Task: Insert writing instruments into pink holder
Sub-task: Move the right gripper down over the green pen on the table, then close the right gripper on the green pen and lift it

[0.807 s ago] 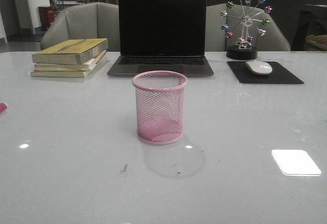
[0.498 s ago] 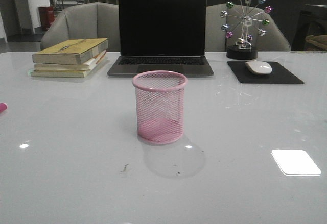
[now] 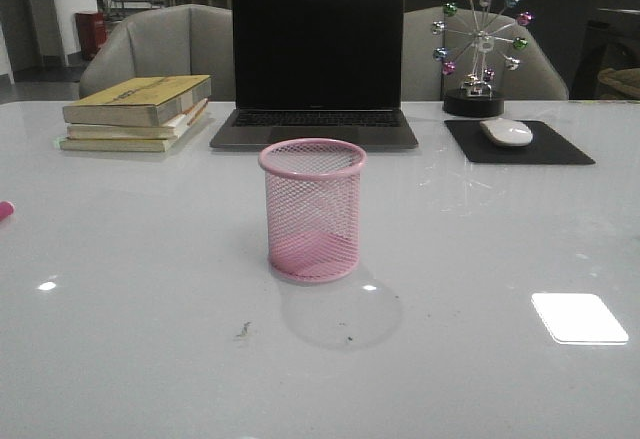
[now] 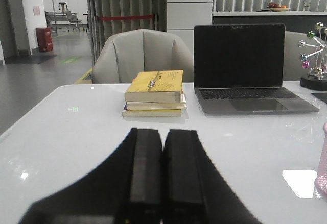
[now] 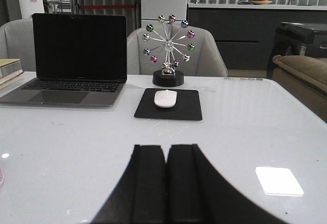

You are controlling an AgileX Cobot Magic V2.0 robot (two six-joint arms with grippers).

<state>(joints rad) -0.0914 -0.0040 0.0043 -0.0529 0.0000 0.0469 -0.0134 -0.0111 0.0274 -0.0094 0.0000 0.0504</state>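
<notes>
The pink holder, a wire-mesh cup, stands upright and empty in the middle of the white table. Its edge shows in the left wrist view as the pink holder. Only the tip of the magenta-pink marker shows, at the table's far left edge. The lime green marker is out of view. My left gripper is shut with nothing in it, well above the table, left of the holder. My right gripper is also shut and empty, over bare table in front of the mouse pad. Neither gripper appears in the front view.
Behind the holder stands an open laptop. A stack of books lies at the back left. At the back right are a white mouse on a black pad and a ferris-wheel desk toy. Grey chairs stand beyond the table.
</notes>
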